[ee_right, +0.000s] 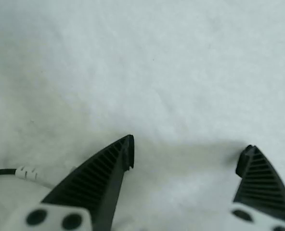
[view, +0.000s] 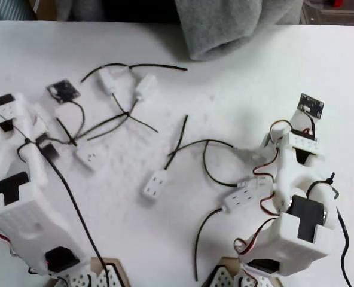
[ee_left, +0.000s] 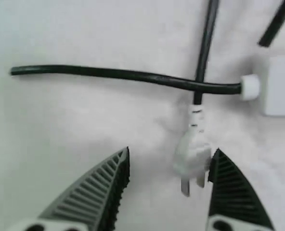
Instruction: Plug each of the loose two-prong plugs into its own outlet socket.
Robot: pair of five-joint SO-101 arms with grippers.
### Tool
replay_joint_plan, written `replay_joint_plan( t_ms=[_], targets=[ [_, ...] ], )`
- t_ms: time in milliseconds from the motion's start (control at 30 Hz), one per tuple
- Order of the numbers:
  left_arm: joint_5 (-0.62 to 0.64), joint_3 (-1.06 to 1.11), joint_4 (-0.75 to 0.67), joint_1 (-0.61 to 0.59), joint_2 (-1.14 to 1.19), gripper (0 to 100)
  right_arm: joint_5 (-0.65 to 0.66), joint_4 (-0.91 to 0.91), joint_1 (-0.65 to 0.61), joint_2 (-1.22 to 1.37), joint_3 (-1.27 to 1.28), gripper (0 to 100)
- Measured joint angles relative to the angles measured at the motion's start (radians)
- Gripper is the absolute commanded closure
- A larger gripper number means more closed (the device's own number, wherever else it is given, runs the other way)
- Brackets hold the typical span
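Left gripper (ee_left: 170, 159): jaws apart, low over the white table (ee_left: 60, 125), straddling a white two-prong plug (ee_left: 193, 156). The plug sits off-centre in the gap, right against 1 finger (ee_left: 229, 187) and well clear of the other, with its 2 prongs (ee_left: 185, 186) pointing back toward the wrist. Its black cord (ee_left: 204, 43) runs away from the wrist and crosses a second cord (ee_left: 109, 73), which enters a white outlet block (ee_left: 282, 86) near the plug. Right gripper (ee_right: 188, 144): jaws apart, nothing between them, over bare table, with a cord end (ee_right: 27, 173) just beside 1 finger. The high view shows a multi-slot outlet socket (view: 155, 184) lying mid-table and a similar one beside the right arm. Judged step: the left arm is grasping the plug. To do it well, shift sideways until the plug body is centred between the pads. Close on the moulded body only, not on the prongs or the cord neck, so both prongs stay exposed and square. Lift slowly, because the crossing cord could drag the outlet block along. Insertion will probably need the target socket braced, and the idle right arm looks free for that.
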Motion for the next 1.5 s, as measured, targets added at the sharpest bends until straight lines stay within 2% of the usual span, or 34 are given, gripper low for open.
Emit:
replay_joint_plan(
  t_ms=[167, 333, 500, 833, 933, 1133, 1300, 1500],
  targets=[
    [0.000, 0.058, -0.063, 0.021, -0.002, 74, 0.000, 0.000, 0.000, 0.000, 0.000, 65.8],
    [0.002, 0.087, -0.083, 0.023, -0.005, 87, 0.000, 0.000, 0.000, 0.000, 0.000, 65.8],
    [0.003, 0.101, -0.077, 0.031, -0.005, 89, 0.000, 0.000, 0.000, 0.000, 0.000, 65.8],
    [0.003, 0.051, 0.098, 0.028, -0.018, 92, 0.000, 0.000, 0.000, 0.000, 0.000, 65.8],
    [0.003, 0.048, 0.150, 0.026, -0.074, 96, 0.000, 0.000, 0.000, 0.000, 0.000, 65.8],
    [0.006, 0.048, 0.298, 0.023, -0.259, 98, 0.000, 0.000, 0.000, 0.000, 0.000, 65.8],
    [0.157, 0.095, 0.367, 0.052, -0.393, 98, 0.000, 0.000, 0.000, 0.000, 0.000, 65.8],
    [0.281, 0.315, 0.371, 0.206, -0.600, 98, 0.000, 0.000, 0.000, 0.000, 0.000, 65.8]
  ],
)
